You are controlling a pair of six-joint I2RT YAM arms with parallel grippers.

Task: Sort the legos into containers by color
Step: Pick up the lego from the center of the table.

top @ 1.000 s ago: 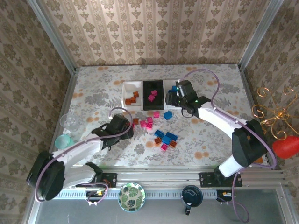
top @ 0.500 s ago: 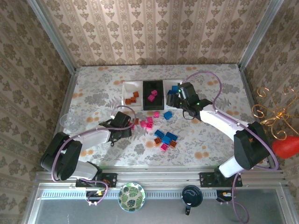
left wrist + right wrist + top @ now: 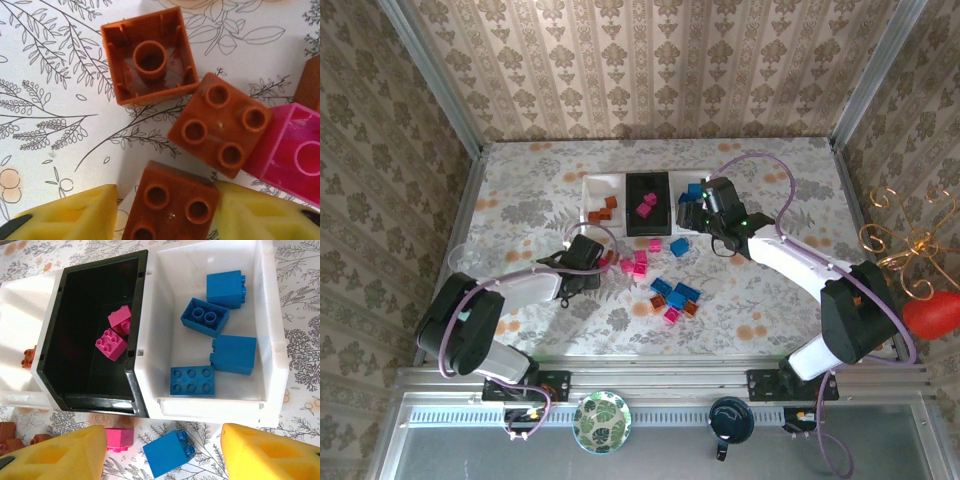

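left gripper [image 3: 162,217] has reached out this past second to the 9 o'clock edge of the loose legos [image 3: 665,290], jaws narrow astride an orange brick [image 3: 170,200], not clamped; right gripper [image 3: 160,460] unmoved, jaws wide over a blue brick [image 3: 167,452] at 6 o'clock of the right white tray [image 3: 272,340], so an orange pick looks imminent.

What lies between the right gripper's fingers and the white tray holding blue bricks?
In the right wrist view, one loose blue brick lies between the right gripper and that white tray; a pink brick sits beside it.
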